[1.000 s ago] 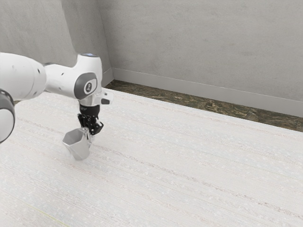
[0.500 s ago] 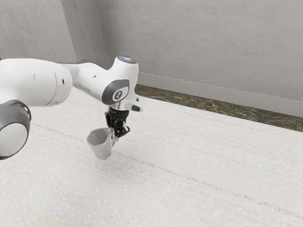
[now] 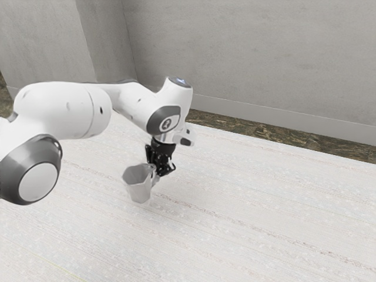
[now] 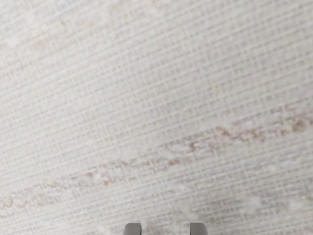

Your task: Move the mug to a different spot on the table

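Exterior view: grasping the pale grey mug [image 3: 140, 183] by its handle with the black gripper [image 3: 158, 169], clenched on it from two sides. Hangs at about 8 o'clock from the fingertips, mouth up and slightly tilted, over the white table [image 3: 264, 205]. Impossible to tell whether its base touches the tabletop. Reaches in from 9 o'clock with the white arm [image 3: 64, 117], hand pointing down. Beyond the table, from 12 to 3 o'clock, a dark floor strip [image 3: 276, 132] and a grey wall [image 3: 252, 53]. Wrist view: looking down on the table [image 4: 156, 98], pale and woven, with faint reddish streaks.
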